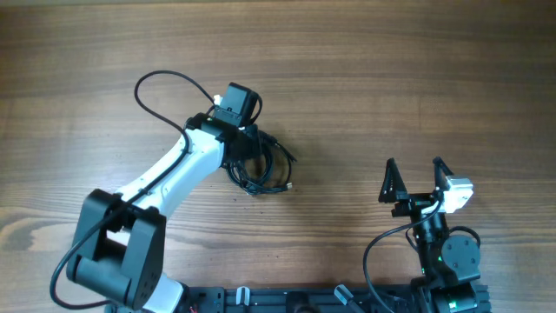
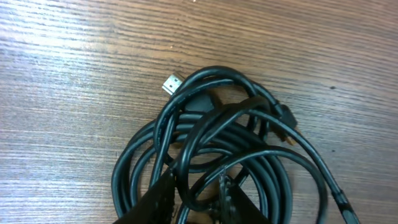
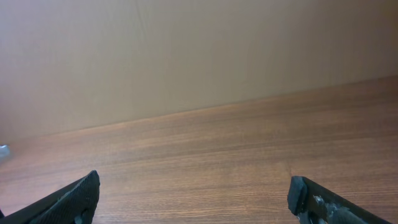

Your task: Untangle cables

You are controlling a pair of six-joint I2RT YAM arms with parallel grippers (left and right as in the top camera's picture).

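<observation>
Cables (image 1: 261, 165): one black coiled bundle lying on the table (image 1: 391, 69), roughly mid-table, a bit left of centre. A silver plug (image 2: 172, 83) sticks out at the bundle's far edge in the left wrist view.

Left gripper (image 2: 196, 182): down on the bundle's near side, jaws only narrowly apart, a couple of strands running between the fingers (image 2: 163, 200). Can't tell if they're actually pinched.

Right gripper (image 1: 413, 167): well apart from the bundle, off to its right, jaws spread wide, holding nothing.
</observation>
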